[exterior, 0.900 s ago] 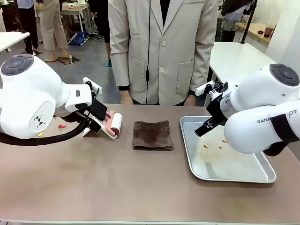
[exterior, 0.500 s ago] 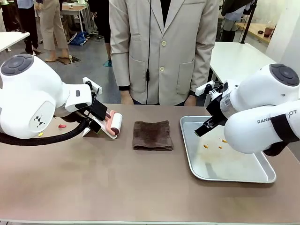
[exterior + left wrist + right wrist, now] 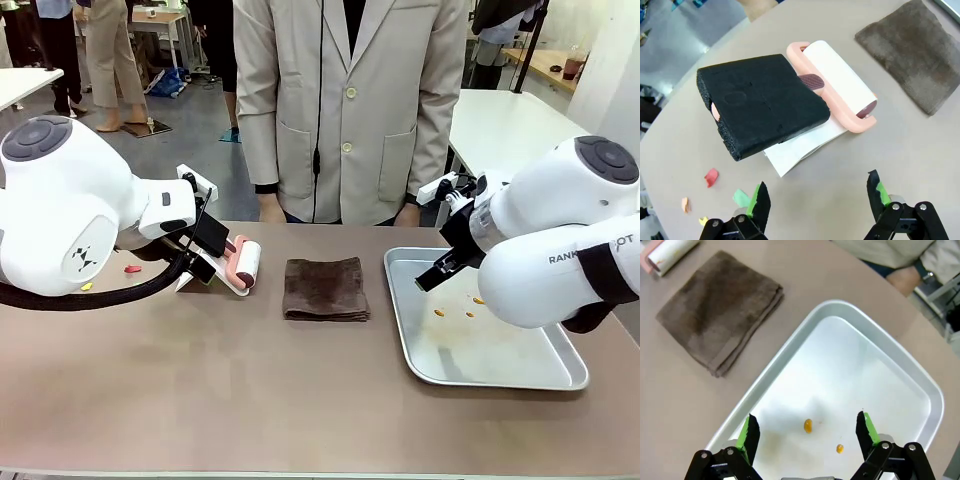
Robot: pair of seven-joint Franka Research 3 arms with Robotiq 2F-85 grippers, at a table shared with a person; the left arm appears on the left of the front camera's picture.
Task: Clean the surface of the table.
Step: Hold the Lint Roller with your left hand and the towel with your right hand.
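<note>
- The table [image 3: 250,400], tan-topped, spans the front view, and its near half is bare.
- The left gripper [image 3: 817,189] hangs above the table's left part with its fingers spread wide and nothing between them.
- Small coloured scraps [image 3: 711,176] lie on the tabletop just beside it. These look like the mess to clear.
- Just past its fingertips lies a pink-framed lint roller [image 3: 837,85] on a slanted white stand. A black foam-like block [image 3: 765,115] covers the roller's handle end; I cannot tell whether it rests on it.
- The right gripper [image 3: 806,421] is also spread and empty, poised over the silver tray [image 3: 500,375], which holds a few orange crumbs [image 3: 839,448].
- A folded brown cloth [image 3: 325,288] lies between the roller and the tray.
- A person [image 3: 345,110] stands at the far edge.
- Judgement: no tool is taken yet, so cleaning has not begun. The next move calls for the left gripper to drop onto a tool, probably the roller, clear of the block, then pass it over the scraps.
</note>
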